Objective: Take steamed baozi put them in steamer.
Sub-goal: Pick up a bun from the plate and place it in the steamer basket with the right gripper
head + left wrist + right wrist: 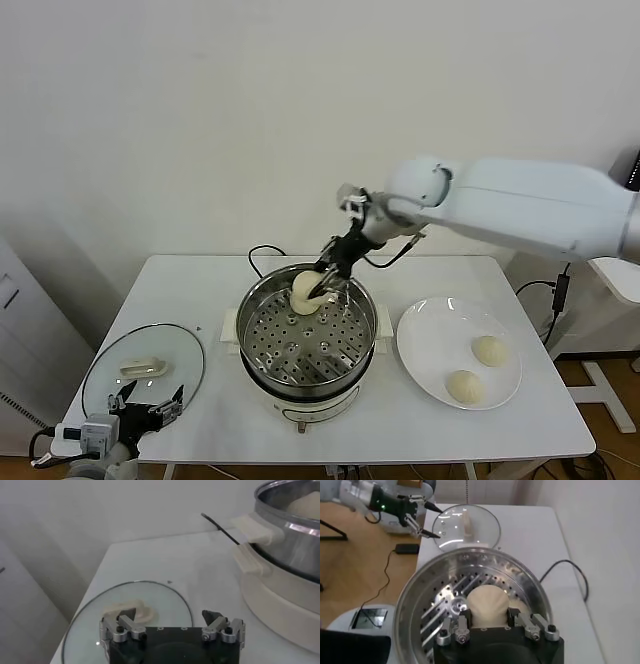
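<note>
Bun-holding right pincer (318, 290) sits near the centre of the head view, reaching down past the far rim of the steamer (250, 325); its fingers pinch one steamed baozi (304, 291) from both sides. The right wrist view shows that bun (487, 602) over the perforated floor, at the far side of the basket, though I cannot tell whether it touches the holes yet. So the relation that matters is vertical: the floor lies straight beneath the held bun, and the next move looks like a release, after whatever drop is left. Outward to the lower right of the head view, two more buns (478, 367) lie on a white plate (425, 335), nearer the right arm. At lower left, the left pincer (150, 408) hangs spread and idle over the glass lid (105, 365) on the tabletop (400, 420).
</note>
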